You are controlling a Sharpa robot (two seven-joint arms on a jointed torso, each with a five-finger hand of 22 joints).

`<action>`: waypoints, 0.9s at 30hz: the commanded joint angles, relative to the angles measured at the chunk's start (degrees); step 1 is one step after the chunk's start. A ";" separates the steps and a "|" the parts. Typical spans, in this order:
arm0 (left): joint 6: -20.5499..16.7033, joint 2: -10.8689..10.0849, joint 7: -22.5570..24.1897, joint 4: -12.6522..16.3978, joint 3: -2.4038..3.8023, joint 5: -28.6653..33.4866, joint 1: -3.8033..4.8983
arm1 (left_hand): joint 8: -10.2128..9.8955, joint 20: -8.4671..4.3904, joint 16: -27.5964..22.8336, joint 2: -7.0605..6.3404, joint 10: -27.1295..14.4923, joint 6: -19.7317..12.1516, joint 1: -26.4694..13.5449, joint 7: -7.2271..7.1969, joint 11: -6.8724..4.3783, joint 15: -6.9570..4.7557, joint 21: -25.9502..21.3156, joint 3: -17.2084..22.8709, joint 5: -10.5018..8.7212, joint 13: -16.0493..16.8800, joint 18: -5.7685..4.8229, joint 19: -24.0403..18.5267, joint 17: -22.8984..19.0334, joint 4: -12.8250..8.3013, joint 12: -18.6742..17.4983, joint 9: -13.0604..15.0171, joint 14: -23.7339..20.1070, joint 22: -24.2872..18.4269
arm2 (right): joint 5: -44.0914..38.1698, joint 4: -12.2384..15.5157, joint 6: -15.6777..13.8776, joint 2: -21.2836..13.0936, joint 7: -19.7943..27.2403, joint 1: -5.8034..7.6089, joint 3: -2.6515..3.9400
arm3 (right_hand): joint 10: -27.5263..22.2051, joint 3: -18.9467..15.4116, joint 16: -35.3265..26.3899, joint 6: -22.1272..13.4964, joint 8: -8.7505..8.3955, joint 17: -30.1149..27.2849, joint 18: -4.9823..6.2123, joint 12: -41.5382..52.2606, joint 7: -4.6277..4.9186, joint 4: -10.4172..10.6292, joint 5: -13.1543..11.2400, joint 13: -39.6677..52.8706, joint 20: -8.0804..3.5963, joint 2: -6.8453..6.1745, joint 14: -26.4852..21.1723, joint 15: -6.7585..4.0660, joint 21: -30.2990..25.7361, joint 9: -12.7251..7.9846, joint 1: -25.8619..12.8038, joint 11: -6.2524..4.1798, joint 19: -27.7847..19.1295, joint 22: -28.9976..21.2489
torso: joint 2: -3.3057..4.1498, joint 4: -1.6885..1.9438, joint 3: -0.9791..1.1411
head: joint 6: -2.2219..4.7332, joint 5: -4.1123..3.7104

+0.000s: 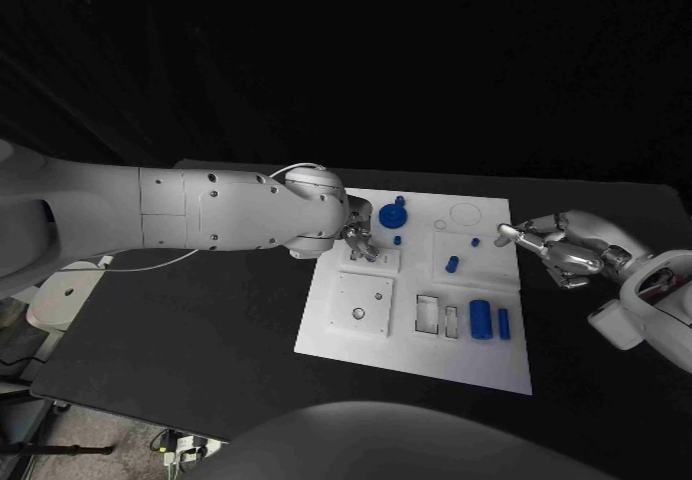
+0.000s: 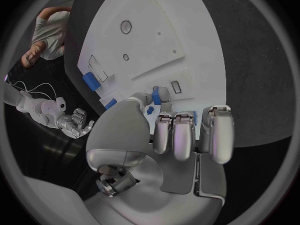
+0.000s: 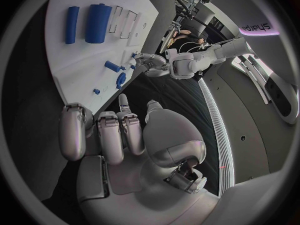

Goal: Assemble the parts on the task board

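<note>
The white task board [image 1: 411, 340] lies in the middle of the table. My left hand [image 1: 358, 240] hovers over its far left part, beside a round blue knob [image 1: 392, 215]. In the left wrist view a small blue part [image 2: 155, 97] sits pinched between the thumb and one fingertip, and the other fingers [image 2: 184, 135] are curled. My right hand [image 1: 560, 250] hangs at the board's right edge with most fingers curled in and nothing in it. A blue pill-shaped part [image 1: 451, 264] and a tiny blue peg [image 1: 475, 241] lie between the hands. Two blue cylinders [image 1: 490, 321] lie nearer on the board.
A square white plate [image 1: 361, 303] with a hole and two rectangular slots [image 1: 437, 314] occupy the board's near half. A round outline [image 1: 466, 213] marks its far right corner. Black tabletop [image 1: 188, 350] surrounds the board. The left arm [image 1: 202, 215] spans the table's left side.
</note>
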 commanded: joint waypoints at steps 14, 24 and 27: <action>-0.78 0.42 0.12 0.15 -0.01 1.88 -0.32 | 0.23 -0.13 0.14 0.03 6.17 -0.08 0.41 -0.04 -0.02 0.01 -0.34 0.34 -0.14 15.07 0.07 3.65 15.09 -0.01 -0.32 0.08 6.15 13.83 | -0.13 -0.09 1.06 0.08 -0.25 -0.11 -0.01 | 5.96 -0.22 0.20 -0.26 -0.01 15.09 0.26 0.22 -0.03 -0.08 -0.18 15.08 -0.10 0.11 5.98 -0.19 -0.39 -0.10 -0.14 -0.07 -0.41 10.76 | -0.02 -0.02 -0.01 | 0.00 0.07; -0.76 0.48 0.11 0.26 -0.01 2.44 -0.38 | 0.24 -0.12 0.14 0.07 6.17 -0.09 0.39 -0.02 0.00 0.02 -0.48 0.40 -0.24 15.07 0.10 3.56 15.09 0.01 -0.32 0.10 6.15 13.79 | -0.19 -0.32 1.14 0.15 -0.55 -0.17 -0.01 | 5.96 -0.21 0.20 -0.26 -0.01 15.09 0.26 0.22 -0.02 -0.08 -0.17 15.08 -0.10 0.11 5.98 -0.19 -0.41 -0.11 -0.12 -0.06 -0.42 10.75 | -0.02 0.01 0.01 | 0.00 0.13; -0.61 0.48 0.08 0.20 -0.01 2.46 -0.39 | 0.24 -0.12 0.14 0.09 6.17 -0.10 0.40 -0.02 0.00 0.02 -0.56 0.43 -0.27 15.07 0.12 3.51 15.09 0.01 -0.32 0.10 6.15 13.76 | -0.19 -0.38 1.20 0.17 -0.65 -0.19 -0.01 | 5.96 -0.21 0.20 -0.27 -0.01 15.09 0.26 0.22 -0.02 -0.10 -0.15 15.08 -0.10 0.12 5.98 -0.19 -0.41 -0.12 -0.07 -0.05 -0.43 10.75 | 0.00 0.02 0.00 | 0.00 0.14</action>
